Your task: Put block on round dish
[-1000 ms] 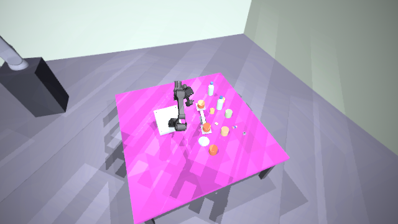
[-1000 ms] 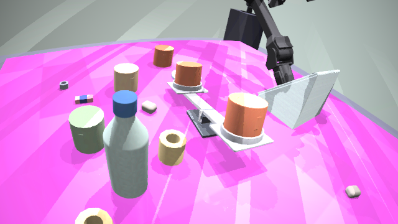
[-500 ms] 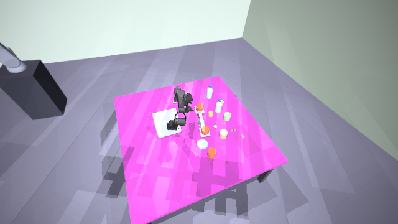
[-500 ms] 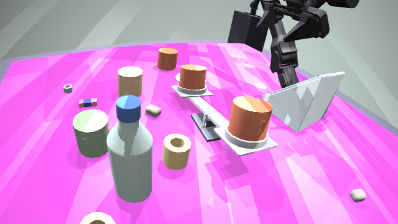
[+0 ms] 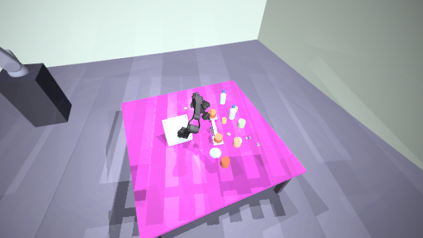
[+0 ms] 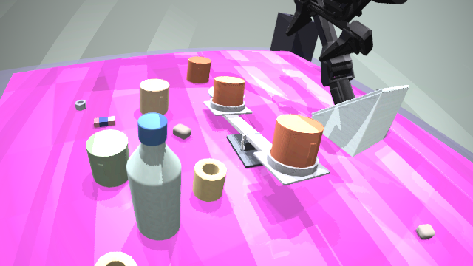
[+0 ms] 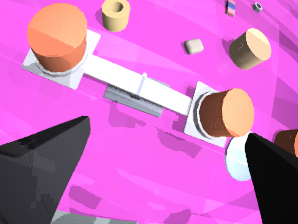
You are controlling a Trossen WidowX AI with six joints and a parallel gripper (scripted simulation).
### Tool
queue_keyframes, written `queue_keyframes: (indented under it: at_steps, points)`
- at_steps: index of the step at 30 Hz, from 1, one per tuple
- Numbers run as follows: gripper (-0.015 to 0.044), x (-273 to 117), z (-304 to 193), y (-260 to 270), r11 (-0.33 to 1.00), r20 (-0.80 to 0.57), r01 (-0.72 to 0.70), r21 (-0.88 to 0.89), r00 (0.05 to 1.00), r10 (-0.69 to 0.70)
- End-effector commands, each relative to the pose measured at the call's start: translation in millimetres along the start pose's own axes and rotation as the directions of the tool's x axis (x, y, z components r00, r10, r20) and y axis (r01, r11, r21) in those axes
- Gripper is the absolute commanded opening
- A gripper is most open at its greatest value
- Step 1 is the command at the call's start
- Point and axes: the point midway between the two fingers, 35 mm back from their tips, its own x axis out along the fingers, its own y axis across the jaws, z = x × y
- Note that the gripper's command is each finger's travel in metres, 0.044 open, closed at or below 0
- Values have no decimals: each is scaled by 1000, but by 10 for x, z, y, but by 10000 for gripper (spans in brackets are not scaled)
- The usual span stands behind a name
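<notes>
Two orange cups stand upright on the balance. One cup is on the end farther from the dish; its pan is above the table, with a shadow below. The other cup is on the end beside the round pale dish. I cannot tell the beam's tilt surely. No block shows; the cups hide what is under them. No cup is above the dish. My gripper is open and empty, above the table on the arm's side of the balance.
A loose orange cylinder stands beyond the dish. Bottles, a tan ring, a green cylinder and a tan cylinder stand across the balance. A white slab is by the arm's base.
</notes>
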Motion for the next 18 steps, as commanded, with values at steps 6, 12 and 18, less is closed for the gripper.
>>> queue_keyframes:
  at_steps: [6,12,18]
  points:
    - [440,247,79,-179,968,-141,-56,-245,990,22]
    - [440,432,99,-318,905,-232,-134,-403,972,41]
    - [440,618,101,-471,811,-315,-234,-536,947,66]
